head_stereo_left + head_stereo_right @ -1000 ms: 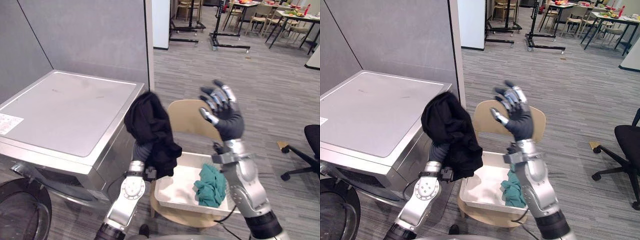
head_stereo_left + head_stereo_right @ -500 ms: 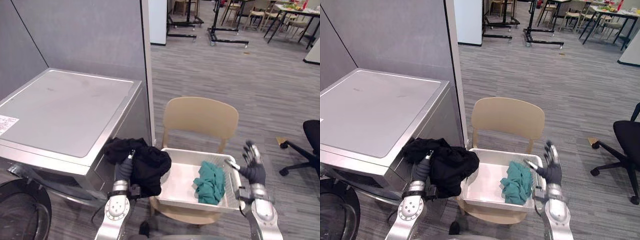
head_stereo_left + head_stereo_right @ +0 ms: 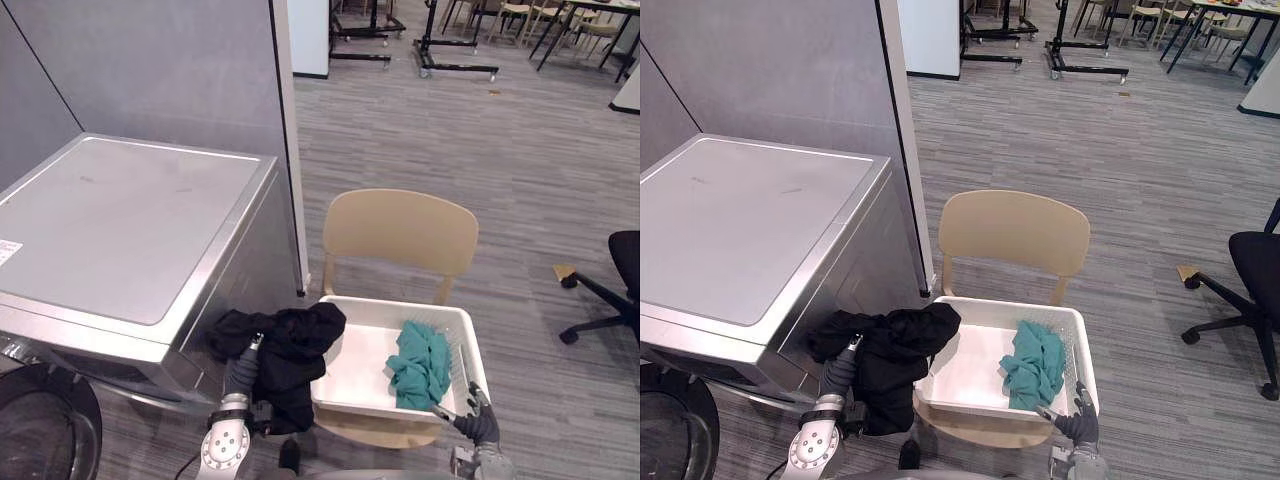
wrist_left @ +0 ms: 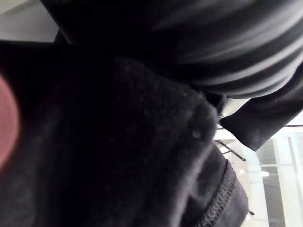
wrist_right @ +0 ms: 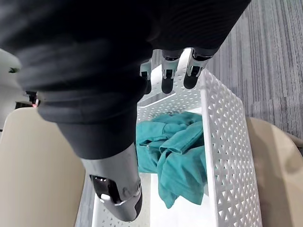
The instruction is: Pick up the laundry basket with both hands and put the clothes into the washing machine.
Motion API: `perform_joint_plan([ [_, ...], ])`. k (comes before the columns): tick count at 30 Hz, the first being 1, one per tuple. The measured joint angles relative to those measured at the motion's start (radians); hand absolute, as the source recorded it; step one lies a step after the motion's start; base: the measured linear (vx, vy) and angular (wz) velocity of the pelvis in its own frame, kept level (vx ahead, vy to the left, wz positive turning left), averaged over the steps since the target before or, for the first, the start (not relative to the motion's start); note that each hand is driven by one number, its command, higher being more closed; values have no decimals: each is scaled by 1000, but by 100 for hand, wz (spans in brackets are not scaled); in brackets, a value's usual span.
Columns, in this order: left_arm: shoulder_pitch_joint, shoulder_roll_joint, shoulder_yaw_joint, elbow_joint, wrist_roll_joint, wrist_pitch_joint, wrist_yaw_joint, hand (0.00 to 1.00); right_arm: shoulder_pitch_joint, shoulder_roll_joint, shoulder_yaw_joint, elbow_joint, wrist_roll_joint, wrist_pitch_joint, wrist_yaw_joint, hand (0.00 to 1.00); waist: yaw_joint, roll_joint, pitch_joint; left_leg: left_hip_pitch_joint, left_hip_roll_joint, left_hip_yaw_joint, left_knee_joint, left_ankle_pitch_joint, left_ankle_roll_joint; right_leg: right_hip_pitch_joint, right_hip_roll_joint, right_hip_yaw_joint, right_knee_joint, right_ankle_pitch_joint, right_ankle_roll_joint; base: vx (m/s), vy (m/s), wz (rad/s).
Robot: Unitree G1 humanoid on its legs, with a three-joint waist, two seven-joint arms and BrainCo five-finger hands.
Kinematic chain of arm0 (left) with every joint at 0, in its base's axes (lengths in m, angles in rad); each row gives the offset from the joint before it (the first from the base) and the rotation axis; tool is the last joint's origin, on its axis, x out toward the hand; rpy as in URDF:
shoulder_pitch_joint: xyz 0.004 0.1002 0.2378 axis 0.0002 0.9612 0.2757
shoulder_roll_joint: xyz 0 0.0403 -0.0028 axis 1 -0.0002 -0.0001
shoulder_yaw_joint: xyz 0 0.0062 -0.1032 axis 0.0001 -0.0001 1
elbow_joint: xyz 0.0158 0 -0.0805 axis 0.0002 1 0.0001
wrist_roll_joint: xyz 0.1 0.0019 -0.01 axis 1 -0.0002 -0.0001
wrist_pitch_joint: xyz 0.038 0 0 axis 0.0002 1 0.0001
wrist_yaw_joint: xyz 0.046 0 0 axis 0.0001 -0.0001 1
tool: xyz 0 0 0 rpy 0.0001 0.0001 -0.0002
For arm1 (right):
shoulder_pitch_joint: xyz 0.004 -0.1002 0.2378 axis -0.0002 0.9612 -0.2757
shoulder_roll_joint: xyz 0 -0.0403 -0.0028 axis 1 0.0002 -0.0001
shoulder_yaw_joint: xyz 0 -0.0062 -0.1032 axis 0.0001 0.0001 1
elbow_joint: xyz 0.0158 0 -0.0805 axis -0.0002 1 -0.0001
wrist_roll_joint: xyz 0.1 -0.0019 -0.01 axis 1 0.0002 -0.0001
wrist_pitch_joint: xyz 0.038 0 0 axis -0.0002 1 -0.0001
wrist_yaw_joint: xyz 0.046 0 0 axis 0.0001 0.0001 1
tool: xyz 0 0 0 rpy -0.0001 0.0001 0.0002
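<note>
Right hand [image 5: 111, 170]: wrist view shows straight, empty fingers [image 5: 166, 80] over basket [image 5: 227, 142] | left hand [image 3: 241, 372] gripping black garment [image 3: 290, 350]

Left hand [image 3: 242, 372] points forward; right hand [image 3: 479, 425] sits low, loosely spread.

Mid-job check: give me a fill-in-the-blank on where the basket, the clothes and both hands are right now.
1. The laundry basket stands on a beige ____.
2. The teal garment lies ____ the basket.
3. The black garment, hanging from the left hand, is on the basket's ____ side.
4. The right hand is at the basket's near ____ corner.
Missing words: chair; inside; left; right.
</note>
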Motion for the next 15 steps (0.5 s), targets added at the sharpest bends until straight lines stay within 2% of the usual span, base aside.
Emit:
perform_joint_plan([
  [5, -2, 1, -1, -5, -1, 0, 1, 100, -47, -3, 42, 0, -2, 5, 0, 0, 3, -5, 29, 13, 5, 32, 5, -4, 1, -2, 2, 26, 2, 1, 1, 37, -9, -16],
  [9, -8, 8, -5, -148, -1, -4, 11, 100, -105, -5, 88, -11, -35, 8, -4, 0, 12, -27, 67, 6, 15, 71, 7, -8, -1, -40, 10, 68, 27, 9, 1, -17, -4, -31],
  [11, -41, 10, -9, -207, -1, -25, 24, 100, -120, -4, 93, -40, -36, 12, -12, 0, 9, -28, 96, -2, 15, 66, 9, -14, -2, -65, 12, 67, 77, 4, 7, -49, -8, 2],
  [14, -129, 11, -8, -264, -2, -45, 43, 100, -123, -15, 101, -87, -35, 13, -39, 0, 3, -23, 131, -67, 9, -1, 88, -39, 31, -88, 1, 50, 165, -9, 40, -91, 16, 64],
  [15, -150, 4, -8, -279, -10, -62, 51, 100, -127, -14, 101, -96, -35, 13, -44, 0, 1, -8, 140, -80, 7, -37, 94, -36, 37, -115, -6, 61, 323, -81, 43, 9, -32, 116],
])
